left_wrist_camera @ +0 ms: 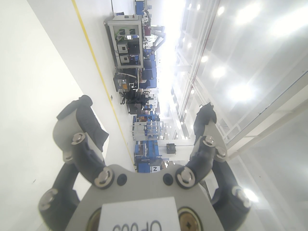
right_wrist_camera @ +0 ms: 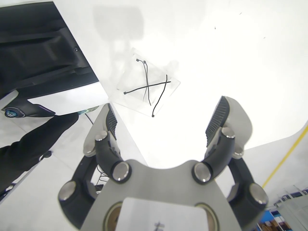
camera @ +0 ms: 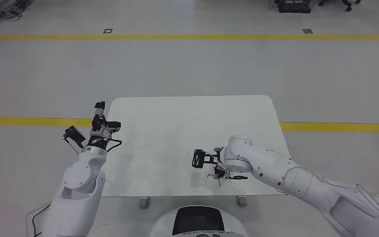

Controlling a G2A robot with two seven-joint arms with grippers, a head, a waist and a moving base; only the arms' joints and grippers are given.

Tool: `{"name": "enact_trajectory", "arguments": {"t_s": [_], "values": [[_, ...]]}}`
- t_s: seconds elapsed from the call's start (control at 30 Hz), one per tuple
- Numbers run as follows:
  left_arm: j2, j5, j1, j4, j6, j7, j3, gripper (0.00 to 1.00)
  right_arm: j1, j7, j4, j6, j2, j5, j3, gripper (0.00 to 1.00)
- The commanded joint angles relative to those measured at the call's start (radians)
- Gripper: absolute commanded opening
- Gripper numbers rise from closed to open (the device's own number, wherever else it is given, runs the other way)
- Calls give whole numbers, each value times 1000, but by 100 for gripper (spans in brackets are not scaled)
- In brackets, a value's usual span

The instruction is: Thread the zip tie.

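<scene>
Several thin black zip ties (right_wrist_camera: 147, 85) lie crossed on a clear plastic sheet (right_wrist_camera: 134, 97) near the white table's (camera: 177, 124) front edge. In the top view the zip ties (camera: 222, 175) show as a small dark tangle partly under the right arm. My right gripper (right_wrist_camera: 166, 108) hovers above the table just short of the ties, open and holding nothing. From above, the right gripper (camera: 198, 159) sits just behind the tangle. My left gripper (camera: 103, 118) is at the table's left edge, raised and pointing away from the table. In its own wrist view the left gripper (left_wrist_camera: 144, 105) is open and empty.
The table's front edge (right_wrist_camera: 125, 131) runs close beside the plastic sheet. A wide stretch of bare tabletop (camera: 195, 118) lies between the two arms. Yellow floor lines (camera: 331, 127) run behind the table.
</scene>
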Motion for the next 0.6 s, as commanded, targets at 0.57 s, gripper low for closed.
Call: {"name": "enact_trajectory", "arguments": {"t_s": [0.57], "values": [[0,0,0,0,0,0,0,100,10,-33,69,0,-10,116,-16,100]]}}
